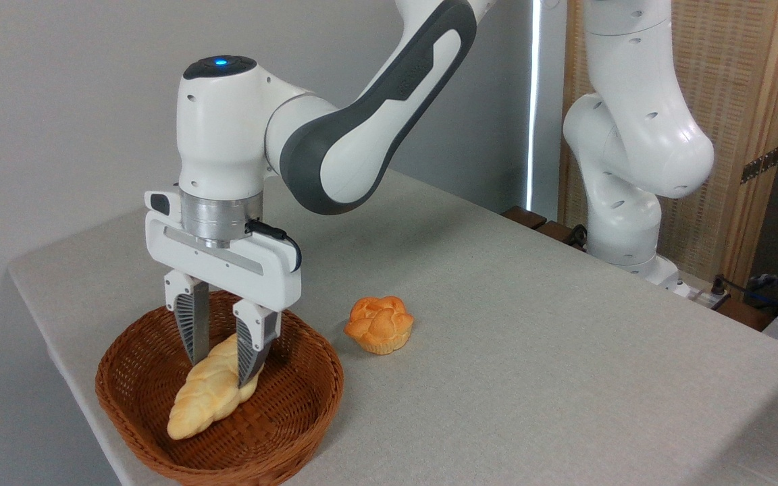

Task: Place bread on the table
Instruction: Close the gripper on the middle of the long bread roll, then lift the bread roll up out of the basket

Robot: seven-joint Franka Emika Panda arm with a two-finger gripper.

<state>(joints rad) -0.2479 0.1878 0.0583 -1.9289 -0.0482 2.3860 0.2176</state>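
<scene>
One loaf: long pale-golden braided bread (208, 395), lying in the brown woven wicker basket (294, 432), not yet on the light grey table (531, 351).
Grip: my two-finger gripper (221, 361) is wide open, fingers closing on the loaf's upper end.
Risk, tilt: I am closing off-centre; the long free end may swing down and slip.
Risk, snag: the low tip could catch the basket rim.
Risk, neighbour: small orange bun (379, 324) nearby could be bumped.

The arm reaches down from the upper right, wrist vertical, gripper (220, 368) pointing straight down, jaws wide open.
</scene>
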